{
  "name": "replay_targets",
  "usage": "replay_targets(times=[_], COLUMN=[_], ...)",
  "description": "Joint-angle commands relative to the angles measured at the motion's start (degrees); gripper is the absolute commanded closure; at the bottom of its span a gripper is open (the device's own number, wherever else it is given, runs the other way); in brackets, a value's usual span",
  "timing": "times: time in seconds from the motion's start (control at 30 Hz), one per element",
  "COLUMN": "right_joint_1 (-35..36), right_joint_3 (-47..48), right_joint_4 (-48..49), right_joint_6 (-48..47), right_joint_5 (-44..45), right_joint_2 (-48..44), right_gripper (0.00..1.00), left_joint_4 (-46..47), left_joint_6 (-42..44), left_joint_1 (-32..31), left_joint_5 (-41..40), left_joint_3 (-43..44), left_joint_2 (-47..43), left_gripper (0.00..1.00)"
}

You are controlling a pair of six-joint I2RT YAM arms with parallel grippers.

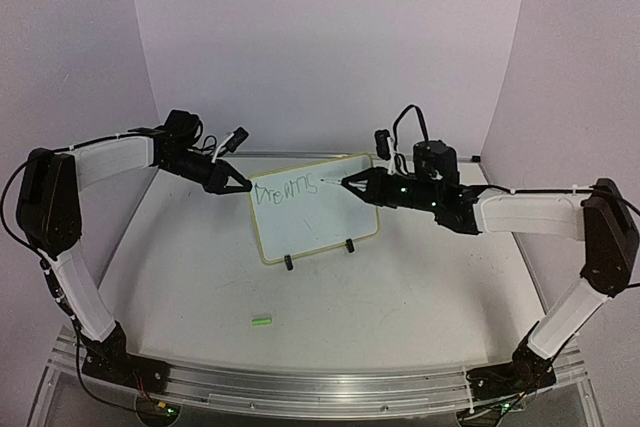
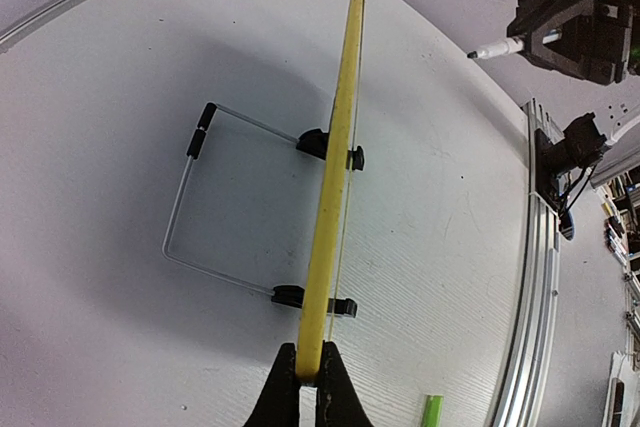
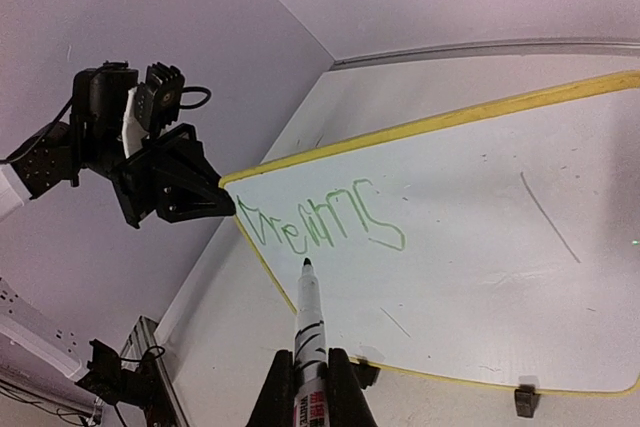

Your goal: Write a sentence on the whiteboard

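Arms reach in from both sides of the top view. On the left side, the left arm point(image 1: 110, 162) bends toward the middle. The left jaws are closed tight on the top left corner of the whiteboard point(image 1: 320, 217). In the left wrist view, near the bottom middle, the two black tips pinch the thin yellow edge of the board, which runs straight up the frame. A small green piece point(image 1: 262, 320) lies flat on the white surface point(image 1: 420, 287). It is low and a bit left of the middle, well apart from the board.

The whiteboard stands in the middle of the top view on two small black feet point(image 1: 289, 263). The left wrist view shows a thin wire stand point(image 2: 185, 217) lying on the surface behind it. The sentence point(image 1: 285, 190) is one line of thin green scrawl in the upper left part of the board, just beside the left jaws. The letters are messy but seem to read "Dreams".

Right of the writing, a marker point(image 1: 333, 183) points its tip at the board. In the right wrist view the tip sits just under the green letters, and I cannot tell if it touches. The right jaws are closed on the marker's body, at the bottom middle of that view. The right arm point(image 1: 530, 215) stretches off to the right edge.
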Motion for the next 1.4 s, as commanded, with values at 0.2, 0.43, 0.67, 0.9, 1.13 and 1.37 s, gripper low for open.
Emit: replay_targets(times=[0.2,0.43,0.67,0.9,1.13,1.37], right_joint_1=[-7.9,-9.1,-9.1,-9.0,-8.9,-8.7], right_joint_3=[-1.4,3.5,8.9,11.2,13.9,16.4], right_joint_4=[-2.9,-3.2,-3.6,-3.7,-3.3,-2.8], right_joint_6=[-3.4,-4.6,-4.7,-4.7,-4.2,-3.6], right_joint_5=[-7.5,-9.9,-11.0,-11.9,-12.9,-13.3], right_joint_2=[-3.3,1.1,6.3,9.4,11.9,14.0], right_gripper=[1.0,1.0,1.0,1.0,1.0,1.0], left_joint_4=[-4.1,-4.3,-4.4,-4.4,-4.5,-4.7], left_joint_6=[1.6,1.6,1.7,1.7,1.8,1.8], left_joint_1=[-1.2,-1.2,-1.3,-1.3,-1.3,-1.3], left_joint_5=[-3.4,-3.4,-3.6,-3.8,-3.8,-3.9], left_joint_3=[0.8,0.9,0.9,1.0,1.0,1.2], left_joint_2=[-0.1,0.1,0.4,0.6,1.1,1.5], left_gripper=[1.0,1.0,1.0,1.0,1.0,1.0])
